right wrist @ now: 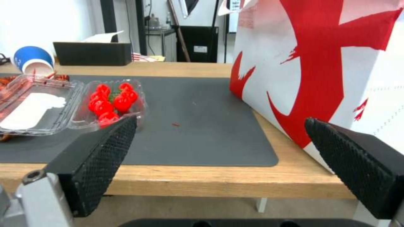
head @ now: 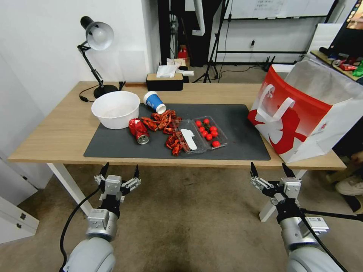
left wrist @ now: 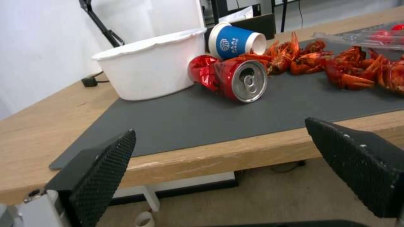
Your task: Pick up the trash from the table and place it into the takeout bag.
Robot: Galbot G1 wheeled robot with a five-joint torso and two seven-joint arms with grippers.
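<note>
On the dark grey mat of the light-wood table (head: 56,132), a dented red drink can (head: 139,130) lies on its side at five o'clock from a big white bowl (head: 115,108). A tipped blue paper cup (head: 154,102) lies at the can's one o'clock. The red-and-white paper takeout bag (head: 302,117) stands at the table's three o'clock end. Below the near edge, left claw (head: 119,173) and right claw (head: 270,172) hover, fingers apart, holding nothing.

Even, bright indoor light, soft shadows under the long light-wood bench (head: 56,136). Head view bows straight lines at edges. Glare on the dented red drink can (left wrist: 235,78) lid. Near black textured fingers (right wrist: 99,164) slightly soft.
</note>
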